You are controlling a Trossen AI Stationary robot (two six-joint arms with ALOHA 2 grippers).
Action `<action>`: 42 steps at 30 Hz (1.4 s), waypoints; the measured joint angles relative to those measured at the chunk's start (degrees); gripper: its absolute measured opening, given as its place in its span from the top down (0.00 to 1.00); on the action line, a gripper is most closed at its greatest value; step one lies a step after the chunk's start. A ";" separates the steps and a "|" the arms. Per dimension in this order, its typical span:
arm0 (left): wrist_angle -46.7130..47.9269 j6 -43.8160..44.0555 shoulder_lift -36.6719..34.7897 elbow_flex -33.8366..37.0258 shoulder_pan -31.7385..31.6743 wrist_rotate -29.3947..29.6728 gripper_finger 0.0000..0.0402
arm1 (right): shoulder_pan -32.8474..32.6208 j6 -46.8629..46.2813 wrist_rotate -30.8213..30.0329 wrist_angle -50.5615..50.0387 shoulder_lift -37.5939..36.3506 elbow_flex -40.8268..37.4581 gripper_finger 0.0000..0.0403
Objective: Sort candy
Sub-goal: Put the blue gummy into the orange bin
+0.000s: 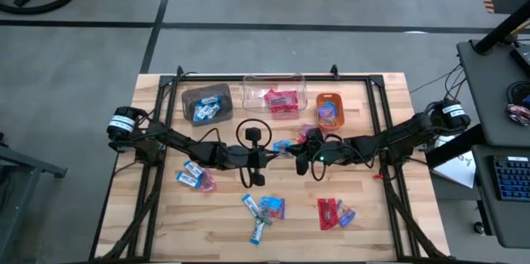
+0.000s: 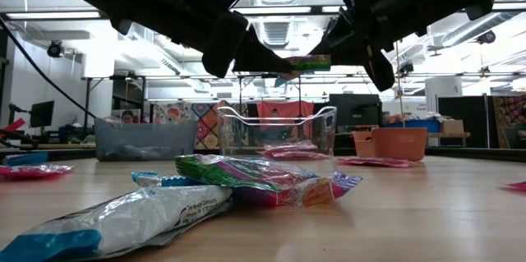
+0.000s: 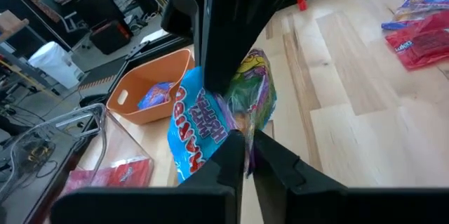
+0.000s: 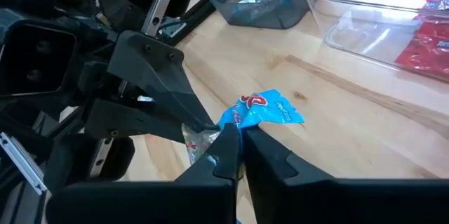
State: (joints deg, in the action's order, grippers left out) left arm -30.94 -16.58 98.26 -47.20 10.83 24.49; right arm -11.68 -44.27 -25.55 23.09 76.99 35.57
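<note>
Handing over mid-frame | left gripper (image 1: 281, 151) pinched on blue-and-green candy (image 3: 254, 90) | right gripper (image 1: 296, 146) clamped on the same candy (image 4: 263, 109) | tip: release left gripper, then carry with right to bins (image 1: 330, 108) at upper centre.

Shiny wrapped candy (image 1: 263, 208) scattered on table, some in bins

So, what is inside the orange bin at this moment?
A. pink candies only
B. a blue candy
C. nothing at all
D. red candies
B: in the left wrist view the orange bin holds one blue candy, and the high view also shows blue inside it; the red candies lie in the clear bin instead.
</note>
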 joint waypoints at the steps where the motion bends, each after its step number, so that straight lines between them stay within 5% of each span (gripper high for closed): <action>1: 0.04 0.57 0.00 0.00 0.00 0.00 0.95 | 0.00 0.26 -0.01 0.00 0.00 0.00 0.97; 10: 5.00 4.86 -0.61 0.00 0.00 1.42 0.73 | 2.46 1.90 0.03 -4.94 -3.23 0.06 0.98; 21: 14.46 9.05 -4.23 0.04 0.00 4.92 0.66 | 17.70 1.43 -2.69 -52.44 -14.01 8.48 0.98; 24: 15.20 9.20 -5.43 0.07 0.00 6.54 0.66 | 23.80 1.78 -2.70 -58.88 -15.07 9.27 0.98; 34: 15.84 10.73 -14.58 3.60 -0.07 6.26 0.66 | 36.09 13.75 3.95 -57.05 -9.86 8.96 0.98; 42: 16.95 19.62 -26.08 10.51 -0.01 -6.10 0.66 | 38.75 22.42 7.44 -55.24 -4.22 8.92 0.98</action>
State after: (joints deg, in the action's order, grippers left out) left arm -13.99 3.03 72.17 -36.69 10.82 18.39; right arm 27.07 -21.85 -18.11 -32.15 72.77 44.49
